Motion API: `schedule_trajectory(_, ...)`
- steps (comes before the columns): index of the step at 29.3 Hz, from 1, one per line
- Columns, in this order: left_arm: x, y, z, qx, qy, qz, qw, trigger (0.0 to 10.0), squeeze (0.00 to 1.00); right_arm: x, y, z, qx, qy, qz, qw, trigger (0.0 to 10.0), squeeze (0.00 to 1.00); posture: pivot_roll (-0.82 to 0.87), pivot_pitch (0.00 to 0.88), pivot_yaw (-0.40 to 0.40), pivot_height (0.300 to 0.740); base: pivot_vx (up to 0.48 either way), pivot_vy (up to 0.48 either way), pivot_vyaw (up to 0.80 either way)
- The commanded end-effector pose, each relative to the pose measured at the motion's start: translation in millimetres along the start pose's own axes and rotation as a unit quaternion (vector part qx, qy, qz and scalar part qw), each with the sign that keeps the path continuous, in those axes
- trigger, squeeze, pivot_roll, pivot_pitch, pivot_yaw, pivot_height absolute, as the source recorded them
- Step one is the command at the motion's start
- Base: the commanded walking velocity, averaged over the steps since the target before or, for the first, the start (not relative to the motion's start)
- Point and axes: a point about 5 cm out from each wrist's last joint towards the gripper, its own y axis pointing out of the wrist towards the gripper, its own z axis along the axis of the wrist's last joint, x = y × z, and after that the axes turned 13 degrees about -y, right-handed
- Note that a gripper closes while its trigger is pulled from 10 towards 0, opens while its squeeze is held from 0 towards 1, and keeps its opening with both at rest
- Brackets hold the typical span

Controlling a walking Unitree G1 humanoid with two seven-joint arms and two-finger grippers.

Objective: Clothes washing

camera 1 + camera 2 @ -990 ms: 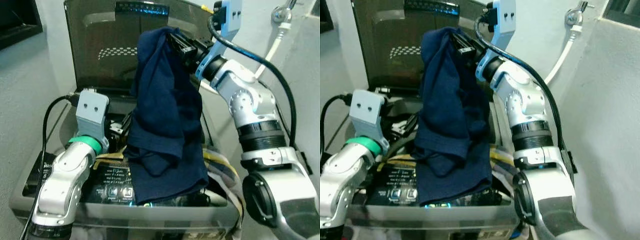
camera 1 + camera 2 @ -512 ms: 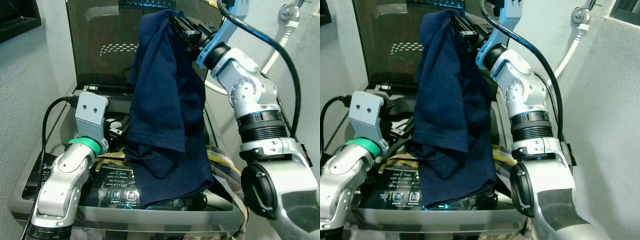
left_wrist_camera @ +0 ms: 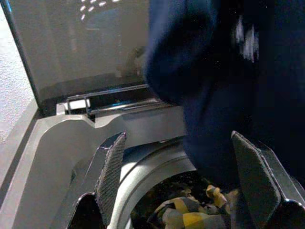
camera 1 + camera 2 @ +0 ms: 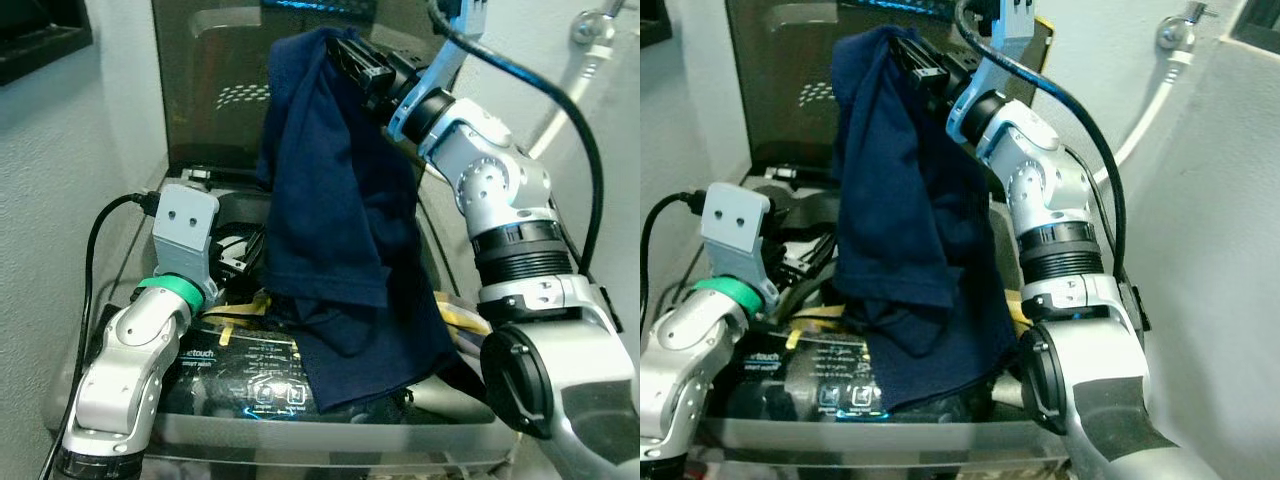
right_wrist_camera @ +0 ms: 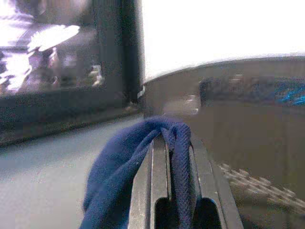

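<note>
A dark navy garment (image 4: 335, 220) hangs high over the open top-load washing machine (image 4: 130, 300), its lower end draped across the front rim. My right gripper (image 4: 345, 50) is shut on the garment's top edge, in front of the raised smoky lid (image 4: 210, 90); the cloth folds over the closed fingers (image 5: 159, 191) in the right wrist view. My left gripper (image 3: 176, 181) is open and low over the drum opening, beside the hanging cloth. Yellow and grey checked clothing (image 3: 190, 217) lies in the drum below it.
The washer's control panel (image 4: 250, 375) glows along the front edge. A grey wall (image 4: 60, 180) stands close on the left. A tap with a white hose (image 4: 585, 45) is on the wall at the right. Striped fabric (image 4: 460, 320) hangs over the right rim.
The view has shifted slightly to the left. The right gripper still holds the navy garment up high, and its hanging end has swung a little to the right. The left arm stays put.
</note>
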Motion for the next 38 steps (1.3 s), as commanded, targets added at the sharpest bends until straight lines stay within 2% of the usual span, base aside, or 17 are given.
schedule_trajectory(1, 3.2, -1.3, -3, -0.006, 0.001, -0.014, 1.000, 10.0, 0.00, 15.4, 2.9, 44, 0.101, 0.000, -0.049, 0.994, 10.0, 0.00, 0.08, 0.000, -0.061, 0.740, 0.000, 0.000, 0.00)
schedule_trajectory(5, 4.5, -2.0, -4, -0.009, 0.005, -0.021, 1.000, 10.0, 0.00, 19.4, 4.4, 53, 0.115, 0.002, -0.060, 0.992, 10.0, 0.00, 0.08, 0.000, -0.061, 0.740, 0.000, 0.000, 0.00)
schedule_trajectory(9, 8.9, -3.5, -6, -0.022, 0.033, -0.048, 0.998, 10.0, 0.00, 10.2, 15.8, 40, 0.053, -0.035, -0.020, 0.998, 10.0, 0.00, 0.09, 0.000, -0.059, 0.740, 0.000, 0.000, 0.00)
schedule_trajectory(15, 8.3, -4.4, -6, -0.025, 0.040, -0.052, 0.998, 10.0, 0.00, 7.0, 19.7, 37, 0.049, -0.038, -0.021, 0.998, 10.0, 0.00, 0.09, 0.000, -0.056, 0.740, 0.000, 0.000, 0.00)
schedule_trajectory(19, 8.2, -5.8, -6, -0.027, 0.040, -0.055, 0.997, 10.0, 0.00, -1.4, 15.6, 2, -0.042, -0.101, 0.022, 0.994, 10.0, 0.00, 0.10, 0.000, -0.048, 0.740, 0.000, 0.000, 0.00)
schedule_trajectory(20, 8.7, -5.9, -6, -0.028, 0.040, -0.061, 0.997, 10.0, 0.00, -5.5, 8.7, -28, -0.121, -0.142, 0.054, 0.981, 10.0, 0.00, 0.09, 0.000, -0.043, 0.740, 0.000, 0.000, 0.00)
schedule_trajectory(21, 8.7, -5.9, -6, -0.028, 0.040, -0.061, 0.997, 10.0, 0.00, -5.5, 8.7, -28, -0.121, -0.142, 0.054, 0.981, 10.0, 0.00, 0.09, 0.000, -0.043, 0.740, 0.000, 0.000, 0.00)
schedule_trajectory(23, 10.5, -5.2, -6, -0.030, 0.041, -0.074, 0.996, 10.0, 0.00, -7.5, -4.4, -66, -0.217, -0.160, 0.070, 0.960, 10.0, 0.00, 0.09, 0.000, -0.041, 0.740, 0.000, 0.000, 0.00)
schedule_trajectory(28, 11.0, -4.9, -6, -0.031, 0.042, -0.076, 0.996, 10.0, 0.00, -7.7, -7.2, -73, -0.237, -0.162, 0.072, 0.955, 10.0, 0.00, 0.09, 0.000, -0.041, 0.740, 0.000, 0.000, 0.00)
schedule_trajectory(29, 11.3, -5.1, -6, -0.030, 0.042, -0.079, 0.995, 10.0, 0.00, -9.6, -10.9, -83, -0.265, -0.175, 0.088, 0.944, 10.0, 0.00, 0.09, 0.000, -0.043, 0.740, 0.000, 0.000, 0.00)
schedule_trajectory(30, 11.5, -6.2, -6, -0.032, 0.041, -0.086, 0.995, 10.0, 0.00, -11.2, -16.3, -93, -0.297, -0.193, 0.110, 0.929, 10.0, 0.05, 0.09, 0.000, -0.044, 0.740, 0.000, 0.000, 0.00)
schedule_trajectory(31, 12.5, -7.5, -6, -0.035, 0.038, -0.095, 0.994, 10.0, 0.00, -11.7, -22.5, -102, -0.325, -0.210, 0.131, 0.913, 10.0, 0.40, 0.10, 0.000, -0.043, 0.740, 0.000, 0.000, 0.00)
schedule_trajectory(32, 12.5, -7.5, -6, -0.035, 0.038, -0.095, 0.994, 10.0, 0.00, -11.7, -22.5, -102, -0.325, -0.210, 0.131, 0.913, 10.0, 0.40, 0.10, 0.000, -0.043, 0.740, 0.000, 0.000, 0.00)
schedule_trajectory(33, 13.6, -8.6, -7, -0.038, 0.035, -0.104, 0.993, 10.0, 0.00, -11.2, -27.5, -108, -0.345, -0.222, 0.143, 0.901, 10.0, 0.71, 0.10, 0.000, -0.044, 0.740, 0.000, 0.000, 0.00)
schedule_trajectory(34, 13.6, -8.6, -7, -0.038, 0.035, -0.104, 0.993, 10.0, 0.00, -11.2, -27.5, -108, -0.345, -0.222, 0.143, 0.901, 10.0, 0.71, 0.10, 0.000, -0.044, 0.740, 0.000, 0.000, 0.00)
schedule_trajectory(35, 14.9, -9.7, -7, -0.040, 0.031, -0.113, 0.992, 10.0, 0.00, -9.8, -30.8, -111, -0.357, -0.228, 0.147, 0.894, 10.0, 1.00, 0.10, 0.000, -0.044, 0.740, 0.000, 0.000, 0.00)
schedule_trajectory(38, 16.1, -10.8, -8, -0.043, 0.031, -0.121, 0.991, 10.0, 0.00, -7.9, -33.3, -113, -0.364, -0.229, 0.147, 0.891, 10.0, 1.00, 0.10, 0.000, -0.041, 0.740, 0.000, 0.000, 0.00)
